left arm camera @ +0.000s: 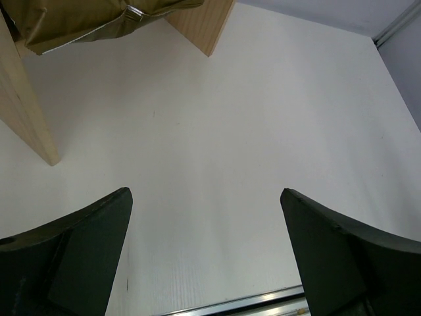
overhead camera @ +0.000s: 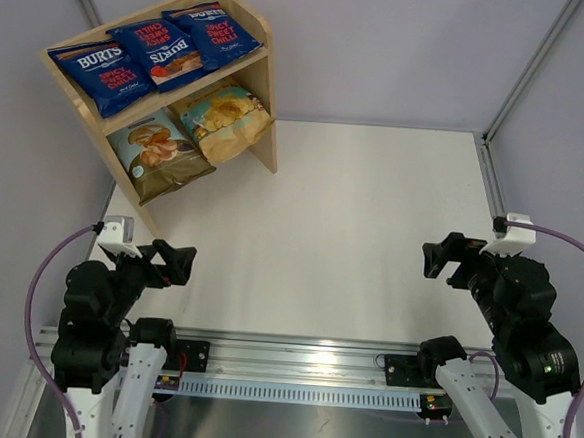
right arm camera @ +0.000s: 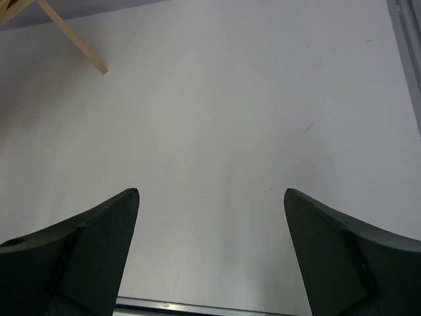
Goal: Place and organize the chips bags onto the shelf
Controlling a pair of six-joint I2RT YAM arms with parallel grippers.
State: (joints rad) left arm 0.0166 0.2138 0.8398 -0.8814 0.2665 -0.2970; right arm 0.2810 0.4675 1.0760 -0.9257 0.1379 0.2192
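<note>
The wooden shelf [overhead camera: 263,82] stands at the far left of the table. On its upper tier lie three dark blue chips bags [overhead camera: 156,48] side by side. The lower tier holds a pale blue-olive bag [overhead camera: 159,154] and a tan-yellow bag [overhead camera: 225,119]. My left gripper [overhead camera: 174,262] hangs open near the front left, empty, well short of the shelf. My right gripper [overhead camera: 442,256] is open and empty at the front right. In the left wrist view the olive bag's underside [left arm camera: 79,16] and a shelf side panel [left arm camera: 26,112] show at the top.
A metal rail [overhead camera: 292,364] runs along the near edge between the arm bases. Grey walls with frame posts [overhead camera: 528,70] close in the table on the left, back and right. A shelf corner [right arm camera: 79,43] shows in the right wrist view.
</note>
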